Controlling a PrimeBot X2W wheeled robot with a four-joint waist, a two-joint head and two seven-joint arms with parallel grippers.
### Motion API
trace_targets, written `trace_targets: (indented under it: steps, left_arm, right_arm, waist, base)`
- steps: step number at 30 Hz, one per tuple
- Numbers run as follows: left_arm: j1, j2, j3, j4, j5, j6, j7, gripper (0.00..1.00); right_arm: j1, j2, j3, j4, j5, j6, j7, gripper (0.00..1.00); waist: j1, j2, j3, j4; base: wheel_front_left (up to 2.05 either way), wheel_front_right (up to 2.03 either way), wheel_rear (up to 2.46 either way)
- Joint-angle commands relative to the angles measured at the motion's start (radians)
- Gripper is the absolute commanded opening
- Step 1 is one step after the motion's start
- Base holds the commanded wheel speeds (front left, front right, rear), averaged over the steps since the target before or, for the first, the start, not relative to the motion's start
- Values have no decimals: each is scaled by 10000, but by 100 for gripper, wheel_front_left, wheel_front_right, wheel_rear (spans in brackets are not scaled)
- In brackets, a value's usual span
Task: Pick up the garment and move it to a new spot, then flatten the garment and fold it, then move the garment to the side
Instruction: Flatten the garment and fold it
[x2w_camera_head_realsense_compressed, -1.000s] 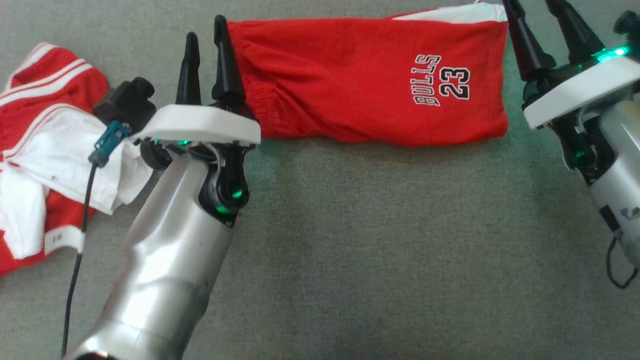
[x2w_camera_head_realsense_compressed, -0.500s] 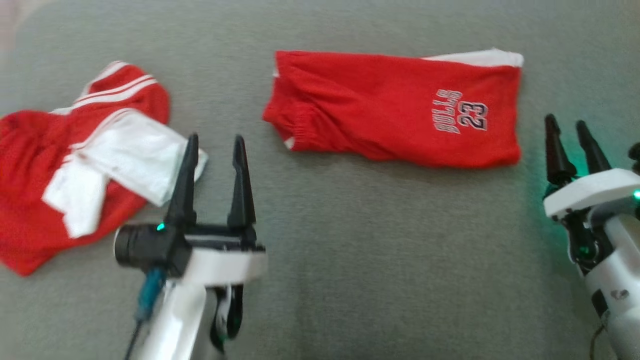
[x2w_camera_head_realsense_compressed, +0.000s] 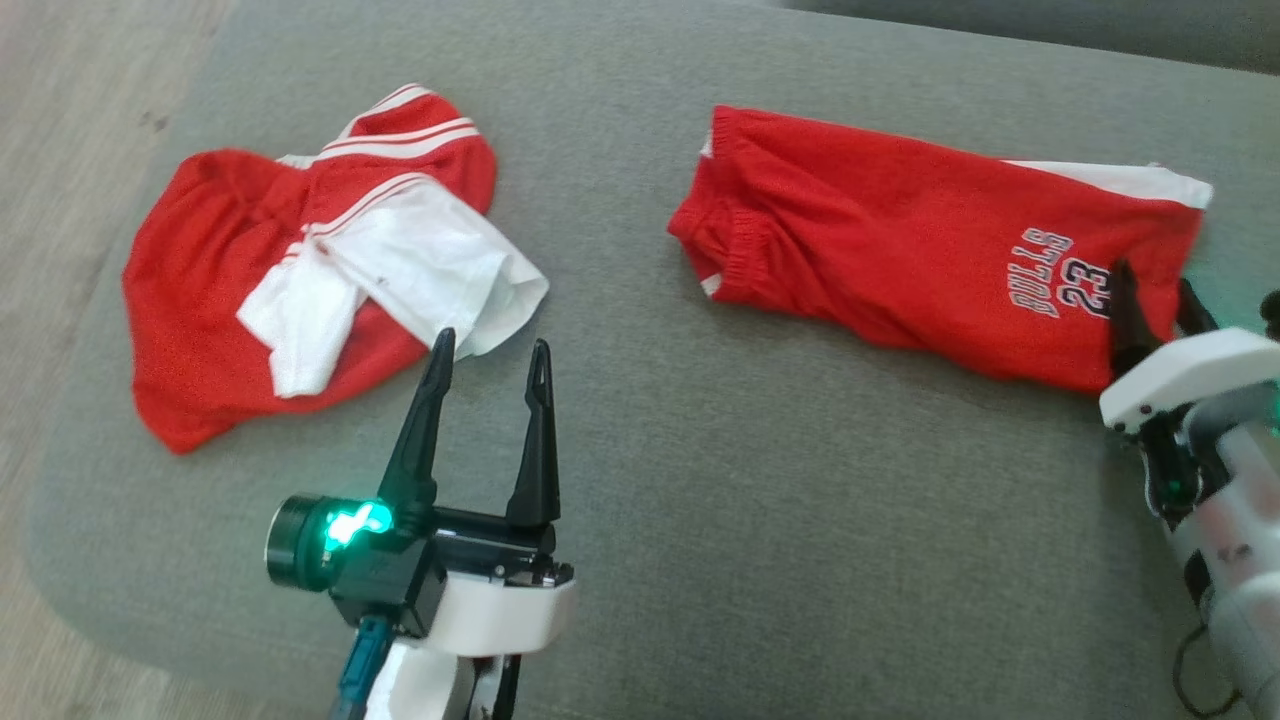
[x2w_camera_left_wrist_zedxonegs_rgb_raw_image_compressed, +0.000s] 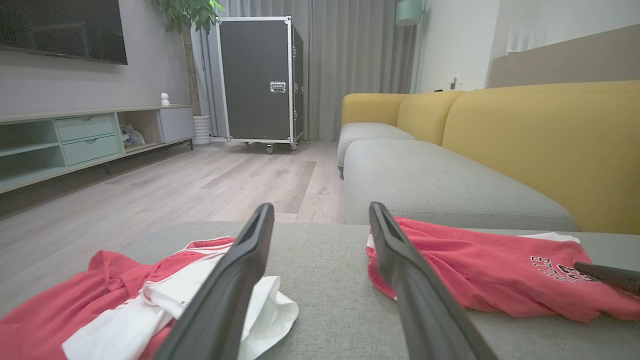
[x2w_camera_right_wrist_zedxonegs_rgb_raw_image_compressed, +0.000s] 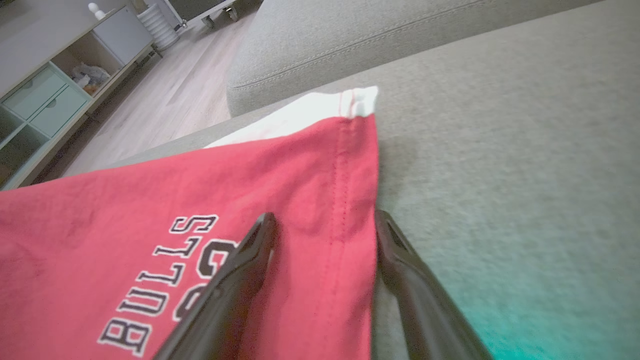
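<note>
Working over a wide grey cushion (x2w_camera_head_realsense_compressed: 700, 480), rounded corner at near left. Beyond it in the left wrist view: pale wood floor (x2w_camera_left_wrist_zedxonegs_rgb_raw_image_compressed: 200, 185), yellow sofa (x2w_camera_left_wrist_zedxonegs_rgb_raw_image_compressed: 550, 150), black wheeled flight case (x2w_camera_left_wrist_zedxonegs_rgb_raw_image_compressed: 257, 80).

Got a crumpled red-and-white garment (x2w_camera_head_realsense_compressed: 210, 300) bunched at the cushion's left end, with a white flap (x2w_camera_head_realsense_compressed: 430, 260) thrown over toward centre.

Got the folded red shorts (x2w_camera_head_realsense_compressed: 900, 260) lying flat at the far right of the cushion, well apart from the crumpled piece. Waistband end toward centre, hem end to the right, white side panel (x2w_camera_head_realsense_compressed: 1110, 180) peeking out along the far edge.

Reading the left hand (x2w_camera_head_realsense_compressed: 492, 345) as wide open, gripping nothing. Hovers over bare cushion near the front edge, between the two garments, fingertips just short of the white flap. Green light on at the wrist.

Reading the right hand (x2w_camera_head_realsense_compressed: 1152, 278) as wide open too, nothing clamped. Sits at the hem end of the shorts, straddling the hem edge: one finger over red cloth, the other over grey cushion just beside it. Cannot tell from the pictures whether the fingers touch the fabric.

Smallest: "BULLS 23" print (x2w_camera_head_realsense_compressed: 1060, 285) near the hem, right by the right hand's fingertips.
</note>
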Motion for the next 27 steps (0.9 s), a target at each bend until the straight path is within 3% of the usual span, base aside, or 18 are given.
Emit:
trace_targets:
  steps: [1, 3, 9, 14, 18, 24, 27]
  left_arm:
    - [-63, 78, 241, -358, -18, 95, -45, 100]
    - [-66, 78, 233, -348, -17, 137, -45, 100]
    - [0, 78, 469, -241, -19, 255, -45, 100]
    - [145, 78, 683, -204, -8, 263, -45, 100]
    - [283, 78, 812, -167, 36, 207, -45, 100]
    - [380, 78, 889, -74, 70, 55, -45, 100]
    - [369, 78, 882, -36, 66, -6, -45, 100]
  right_arm:
    - [-75, 222, 302, 26, 48, -7, 149, 50]
    - [-194, 293, 372, 191, 101, -7, 211, 0]
    - [-329, 347, 800, 115, 210, -7, 182, 0]
    - [-212, -25, 1135, -214, 284, -7, 58, 0]
    - [45, -854, 1492, -647, 381, -7, 219, 0]
    - [214, -2657, 1832, -1080, 300, -7, 668, 0]
    - [68, -3192, 1933, -1372, 192, -7, 944, 0]
  waist:
    - [1, -1, 76, 190]
    - [1, -1, 80, 239]
    - [1, -1, -191, -100]
    - [1, -1, -539, -659]
    - [1, -1, -788, -1218]
    - [1, -1, -912, -1825]
    - [1, -1, -910, -1999]
  base:
    - [0, 0, 0]
    - [0, 0, 0]
    - [0, 0, 0]
    - [0, 0, 0]
    - [0, 0, 0]
    - [0, 0, 0]
    - [0, 0, 0]
